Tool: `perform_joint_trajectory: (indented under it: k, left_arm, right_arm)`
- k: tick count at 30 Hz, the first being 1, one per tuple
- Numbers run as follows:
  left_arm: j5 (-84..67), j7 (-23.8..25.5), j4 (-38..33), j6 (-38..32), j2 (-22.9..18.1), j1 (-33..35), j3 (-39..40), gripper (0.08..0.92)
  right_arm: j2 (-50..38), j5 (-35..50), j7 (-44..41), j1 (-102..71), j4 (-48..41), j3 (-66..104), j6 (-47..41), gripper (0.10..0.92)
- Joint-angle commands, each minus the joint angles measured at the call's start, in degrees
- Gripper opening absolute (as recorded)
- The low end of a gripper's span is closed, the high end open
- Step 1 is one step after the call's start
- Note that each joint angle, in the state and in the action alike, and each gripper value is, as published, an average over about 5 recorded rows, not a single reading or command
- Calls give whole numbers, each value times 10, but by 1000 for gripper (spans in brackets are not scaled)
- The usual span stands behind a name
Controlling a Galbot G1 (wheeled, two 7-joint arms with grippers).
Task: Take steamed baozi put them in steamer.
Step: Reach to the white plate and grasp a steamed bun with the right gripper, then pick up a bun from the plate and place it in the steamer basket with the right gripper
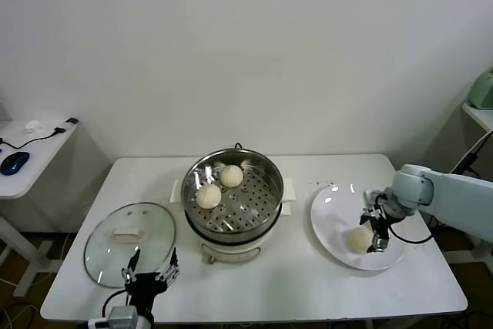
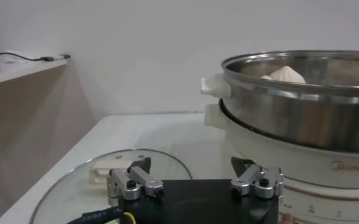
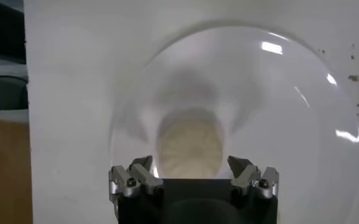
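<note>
Hovering low over the white plate (image 1: 333, 213) at the right of the frame, our right gripper (image 1: 375, 230) is holding its fingers spread wide, one on each side of a bun (image 1: 357, 240) lying on the plate's lower part. From the right wrist camera the bun (image 3: 189, 147) is sitting between the two fingertips (image 3: 139, 176), and we cannot tell whether they are touching it.

In the middle of the frame the steamer (image 1: 266, 171) is standing on its white pot base (image 1: 231, 252), and two more buns are resting on its perforated floor, one (image 1: 208, 196) toward the left and one (image 1: 231, 175) just above it, close together. The left wrist camera is catching the top of a bun (image 2: 287, 74) above the steamer rim (image 2: 301, 61).

Our left gripper (image 1: 152, 273) is waiting at the lower left, fingers spread, just over the near edge of the glass lid (image 1: 115, 256), which is lying flat on the table (image 1: 308, 290) beside the steamer.
</note>
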Motion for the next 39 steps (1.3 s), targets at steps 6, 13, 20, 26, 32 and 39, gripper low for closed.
perform_joint_trajectory:
  k: [6,13,20,26,32,39]
  left_arm:
    - [0,0,1,0,1,-1,1,823]
    - [0,0,0,1,1,0,2,823]
    - [0,0,-3,2,-1,2,1,823]
    - [0,0,-8,2,0,5,1,823]
    - [0,-1,-15,5,0,6,1,823]
    - [1,-1,-21,4,1,6,2,823]
  right_arm:
    - [14,-14,7,-40,-18,30,-5,809]
    - [17,-13,-1,-23,-15,22,-3,704]
    - [8,8,-18,62,12,-22,3,665]
    - [46,54,-68,259,33,-148,48,662]
    - [166,84,-123,431,9,-185,166,667]
    - [311,112,-162,472,38,-97,327,669]
